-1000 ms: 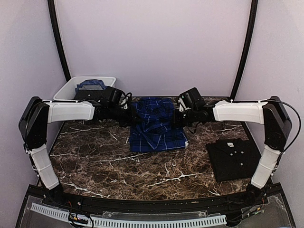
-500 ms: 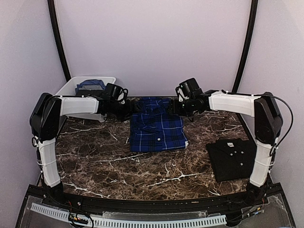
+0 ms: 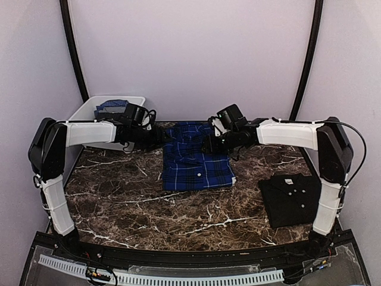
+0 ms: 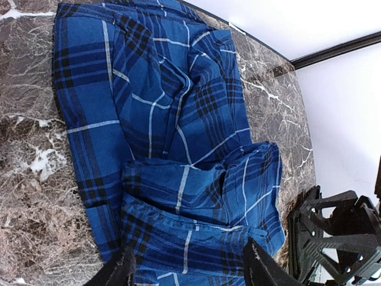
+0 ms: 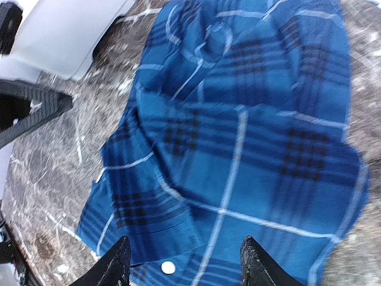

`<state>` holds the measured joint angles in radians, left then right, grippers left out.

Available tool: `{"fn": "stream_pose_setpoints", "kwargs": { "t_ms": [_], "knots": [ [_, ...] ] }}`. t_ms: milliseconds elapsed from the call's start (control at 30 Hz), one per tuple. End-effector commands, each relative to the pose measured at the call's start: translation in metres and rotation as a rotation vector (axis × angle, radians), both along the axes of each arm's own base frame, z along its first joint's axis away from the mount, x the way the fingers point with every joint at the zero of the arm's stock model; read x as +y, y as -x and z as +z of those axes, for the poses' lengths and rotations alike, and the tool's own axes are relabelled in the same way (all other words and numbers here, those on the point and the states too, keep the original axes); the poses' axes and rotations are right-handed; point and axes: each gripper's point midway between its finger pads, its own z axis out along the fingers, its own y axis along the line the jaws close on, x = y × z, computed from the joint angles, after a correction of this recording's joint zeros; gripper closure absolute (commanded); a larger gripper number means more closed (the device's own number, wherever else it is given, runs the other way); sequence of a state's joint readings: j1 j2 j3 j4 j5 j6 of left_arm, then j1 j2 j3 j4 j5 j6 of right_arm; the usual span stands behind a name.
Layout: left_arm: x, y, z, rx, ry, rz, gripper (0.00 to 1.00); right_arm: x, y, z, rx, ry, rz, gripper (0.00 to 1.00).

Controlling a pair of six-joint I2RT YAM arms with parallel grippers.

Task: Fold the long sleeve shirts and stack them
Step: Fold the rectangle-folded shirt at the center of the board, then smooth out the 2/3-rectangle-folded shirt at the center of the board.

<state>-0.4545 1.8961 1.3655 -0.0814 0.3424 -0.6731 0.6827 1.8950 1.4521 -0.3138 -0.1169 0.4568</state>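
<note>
Left wrist view: the left fingers (image 4: 122, 274) stand apart with nothing clamped between them, poised over the rumpled end of the plaid shirt (image 4: 178, 149), which spreads away ahead of them in overlapping layers. From the right wrist camera, the right fingers (image 5: 116, 265) are likewise spread and empty. A white button (image 5: 168, 267) shows in the gap between them, and the same blue cloth runs outward beyond the tips. Overhead, both sets of fingers face each other across one end of this shirt, which lies flat on the worktop (image 3: 149, 208) as a rough rectangle reaching from them toward the arm bases.

Farther from the right fingers, on their outer side and closer to the bases, the black shirt (image 3: 293, 199) lies folded square, well apart from the plaid one. Beyond the left fingers, on their outer side, sits a white tub (image 3: 89, 110) with more blue cloth (image 3: 113, 106) in it.

I judge that the plaid shirt is in mid-fold: its bulk is gathered, but the top layers are creased and uneven. The next move probably calls for each set of fingers to close on a corner of the end below them, then either draw it over for a tidier fold or carry the bundle across onto the black shirt.
</note>
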Motion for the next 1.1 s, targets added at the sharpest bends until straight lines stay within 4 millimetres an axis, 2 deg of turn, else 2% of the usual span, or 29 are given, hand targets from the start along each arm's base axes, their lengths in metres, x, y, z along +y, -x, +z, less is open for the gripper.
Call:
{"fn": "stream_pose_setpoints", "kwargs": {
  "t_ms": [0,200,333,533,767,900,1067],
  "knots": [
    [-0.004,0.013,-0.017,0.038,-0.019,-0.063,0.40,0.025,0.019,-0.023,0.103,-0.068,0.047,0.40],
    [-0.005,0.015,-0.026,0.057,-0.022,-0.071,0.42,0.036,0.030,-0.038,0.178,-0.140,0.050,0.38],
    [-0.006,0.015,-0.025,0.055,-0.018,-0.073,0.42,0.041,0.031,-0.047,0.223,-0.159,0.042,0.45],
    [-0.007,0.016,-0.025,0.059,-0.014,-0.082,0.42,0.047,0.025,-0.052,0.238,-0.172,0.026,0.50],
    [-0.007,0.017,-0.024,0.057,-0.013,-0.090,0.43,0.045,0.010,-0.045,0.162,-0.144,0.007,0.61],
    [-0.009,0.014,-0.025,0.050,-0.012,-0.093,0.46,0.049,0.001,-0.043,0.123,-0.119,0.025,0.74],
    [-0.008,-0.001,-0.027,0.020,-0.072,-0.080,0.51,0.052,-0.006,-0.042,0.080,-0.067,0.035,0.89]
  ]
}}
